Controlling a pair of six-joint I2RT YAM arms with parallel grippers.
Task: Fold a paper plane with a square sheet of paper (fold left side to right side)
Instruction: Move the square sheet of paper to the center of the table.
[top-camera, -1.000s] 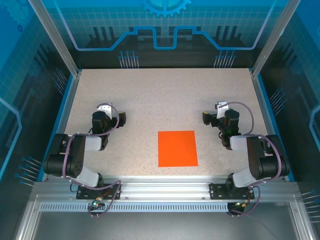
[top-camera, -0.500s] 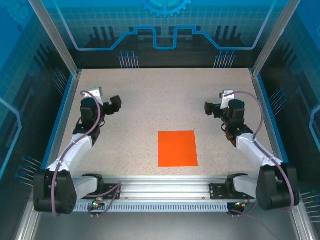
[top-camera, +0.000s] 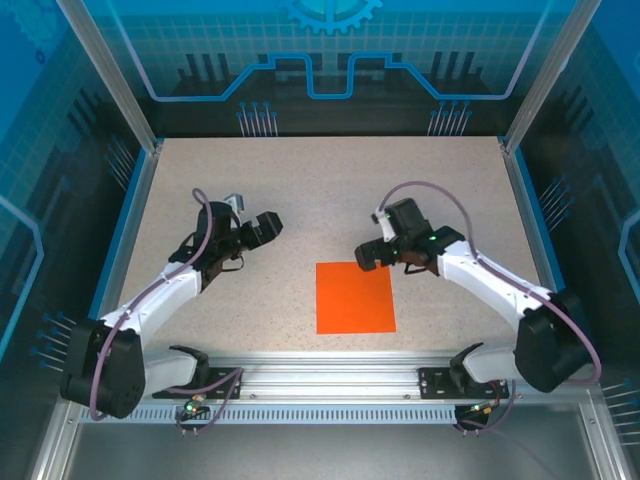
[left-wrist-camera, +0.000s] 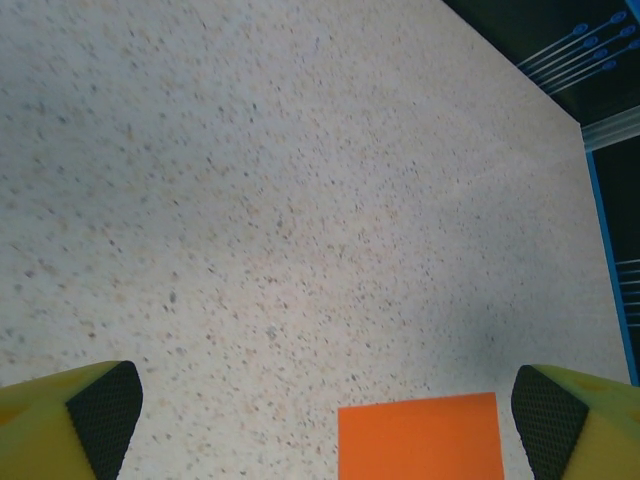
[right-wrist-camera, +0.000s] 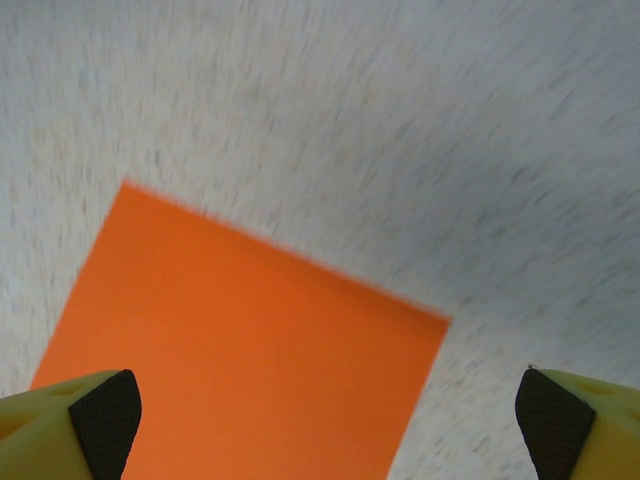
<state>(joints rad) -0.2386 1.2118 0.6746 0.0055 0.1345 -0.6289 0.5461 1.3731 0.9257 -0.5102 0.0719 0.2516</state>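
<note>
Over the last half second I've swung both arms in from the sides of the tabletop (top-camera: 330, 180). My right hand (top-camera: 368, 253) now hangs at the top edge of the square sheet of paper (top-camera: 355, 300), and my left hand (top-camera: 262, 227) sits to the sheet's upper left, still apart from it. Both hands are spread wide and empty. The sheet lies flat and unfolded at lower centre of the top view, so I judge the left-to-right fold hasn't started.

A pale speckled counter (top-camera: 330, 190) edged with a blue trim (top-camera: 125, 230) sits inside an enclosure of translucent blue panels (top-camera: 330, 60) printed with circuit-like lines, framed by aluminium posts (top-camera: 105, 70), with a metal rail (top-camera: 330, 375) along its near edge.
</note>
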